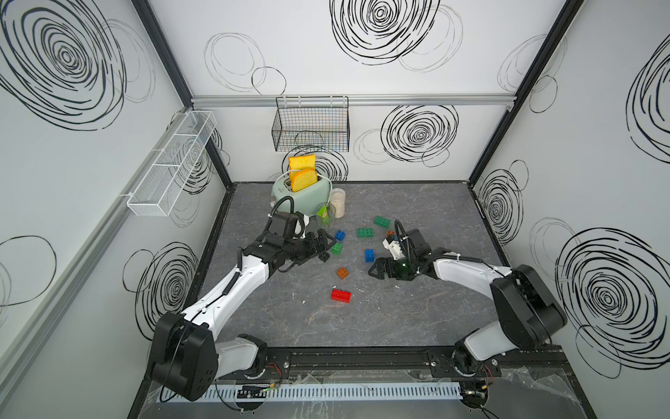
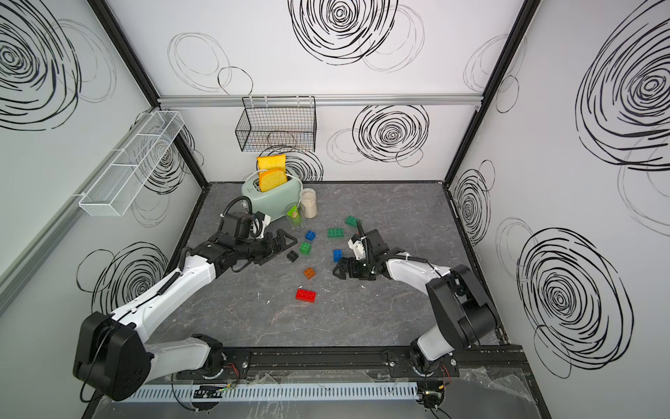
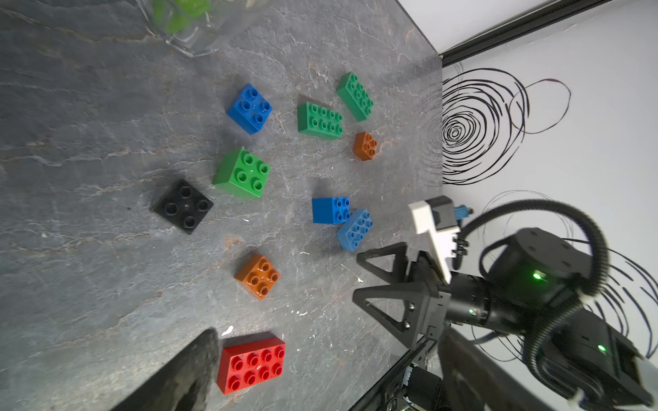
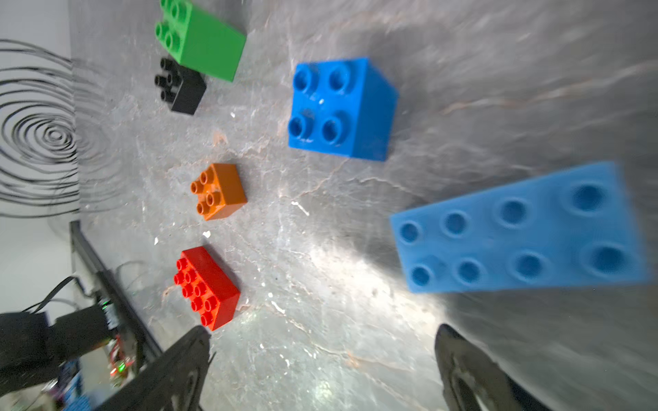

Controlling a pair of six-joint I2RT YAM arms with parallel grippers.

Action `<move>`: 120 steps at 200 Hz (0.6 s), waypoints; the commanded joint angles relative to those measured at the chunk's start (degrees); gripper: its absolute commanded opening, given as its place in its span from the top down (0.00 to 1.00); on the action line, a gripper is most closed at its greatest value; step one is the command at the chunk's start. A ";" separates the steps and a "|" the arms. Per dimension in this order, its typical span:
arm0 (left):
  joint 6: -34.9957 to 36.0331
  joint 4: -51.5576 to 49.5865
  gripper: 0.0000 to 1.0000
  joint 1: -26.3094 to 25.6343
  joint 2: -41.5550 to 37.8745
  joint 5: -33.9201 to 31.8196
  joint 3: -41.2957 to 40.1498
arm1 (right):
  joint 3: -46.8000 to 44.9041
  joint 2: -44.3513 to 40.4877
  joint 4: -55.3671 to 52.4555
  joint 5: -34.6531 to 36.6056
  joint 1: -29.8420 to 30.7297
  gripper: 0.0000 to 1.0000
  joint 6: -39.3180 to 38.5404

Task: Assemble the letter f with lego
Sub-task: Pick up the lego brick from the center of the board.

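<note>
Ten lego bricks (image 3: pixel 329 210) lie loose, unjoined, on the tabletop (image 1: pixel 398 319) between the left gripper (image 1: pixel 324 248) and right gripper (image 1: pixel 373 268), both gaping empty. Best, I judge: the right one straddles the nearby light blue oblong brick (image 4: pixel 516 231) squarely across its narrow width before closing.

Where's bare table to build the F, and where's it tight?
Free: front strip between the red brick and the base rail; far right corner beyond the green oblong bricks. Crowded: middle, among loose bricks; back left by the toaster.

Toaster (image 1: pixel 310 200) w/ toast (image 1: pixel 304 177), jar (image 1: pixel 338 205), glass (image 1: pixel 327 223) at back; black basket (image 1: pixel 310 127), white basket (image 1: pixel 170 170) on walls.
</note>
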 commanded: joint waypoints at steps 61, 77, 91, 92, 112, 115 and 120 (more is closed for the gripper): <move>3.23 -0.89 0.02 -0.01 -0.33 1.30 -2.58 | 3.18 0.07 3.25 25.18 -1.43 0.01 -8.37; 3.70 -1.61 0.02 -0.06 -0.30 1.02 -1.98 | 3.56 2.35 4.19 23.67 -1.40 0.01 -10.39; 3.31 -0.91 0.02 -0.04 -0.55 1.27 -2.28 | 2.49 2.78 6.08 21.36 -1.45 0.01 -10.82; 3.31 -0.88 0.02 -0.04 -0.57 1.28 -2.28 | 2.39 2.80 6.16 21.15 -1.49 0.01 -10.78; 3.55 -0.99 0.02 0.04 -0.60 1.02 -2.24 | 1.39 3.70 7.72 18.36 -0.99 0.01 -11.41; 3.56 -0.95 0.02 0.03 -0.66 1.01 -2.26 | 1.19 3.81 7.93 18.26 -0.92 0.01 -11.51; 3.55 -0.79 0.02 -0.01 -0.75 0.97 -2.29 | 0.99 4.15 8.13 17.81 -0.88 0.01 -11.69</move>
